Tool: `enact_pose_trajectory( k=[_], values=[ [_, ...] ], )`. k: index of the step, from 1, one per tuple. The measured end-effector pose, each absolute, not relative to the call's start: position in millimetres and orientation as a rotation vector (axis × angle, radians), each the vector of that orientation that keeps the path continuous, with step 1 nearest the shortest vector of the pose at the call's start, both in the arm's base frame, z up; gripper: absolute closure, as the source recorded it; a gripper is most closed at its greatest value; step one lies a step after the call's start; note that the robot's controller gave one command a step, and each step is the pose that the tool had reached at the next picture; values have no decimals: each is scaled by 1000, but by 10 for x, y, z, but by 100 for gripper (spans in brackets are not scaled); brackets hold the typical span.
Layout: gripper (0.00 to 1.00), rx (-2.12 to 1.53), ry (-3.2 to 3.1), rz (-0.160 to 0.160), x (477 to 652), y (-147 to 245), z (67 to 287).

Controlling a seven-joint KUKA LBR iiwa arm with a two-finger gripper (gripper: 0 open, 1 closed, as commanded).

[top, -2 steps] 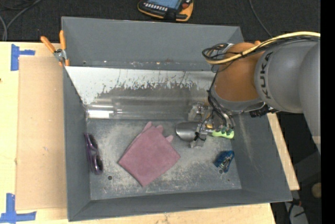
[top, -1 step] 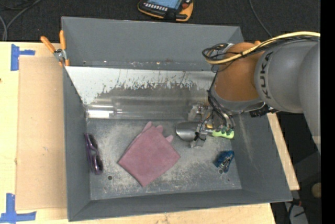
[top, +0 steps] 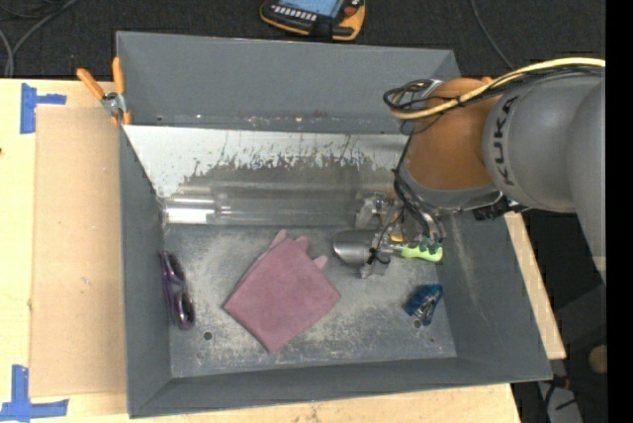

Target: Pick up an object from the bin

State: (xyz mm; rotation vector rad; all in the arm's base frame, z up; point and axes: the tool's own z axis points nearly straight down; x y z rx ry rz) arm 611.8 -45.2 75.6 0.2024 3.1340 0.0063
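Pink cloth (top: 285,293) sits near bin (top: 297,95) front edge; rounded grey metal piece (top: 350,248) lies just beside end effector (top: 382,246) toward the left edge, green piece (top: 423,252) opposite; can't tell grip state.

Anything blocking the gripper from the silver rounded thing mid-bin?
Nothing visible. The gripper is right up against the silver rounded thing. The pink cloth lies beside it on the left side, and the blue clip lies apart.
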Motion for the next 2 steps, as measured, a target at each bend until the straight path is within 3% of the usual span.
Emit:
enact_pose_trajectory(
  k=[2],
  values=[
    [100,201,3134,6,6117,-451,889]
  ],
)
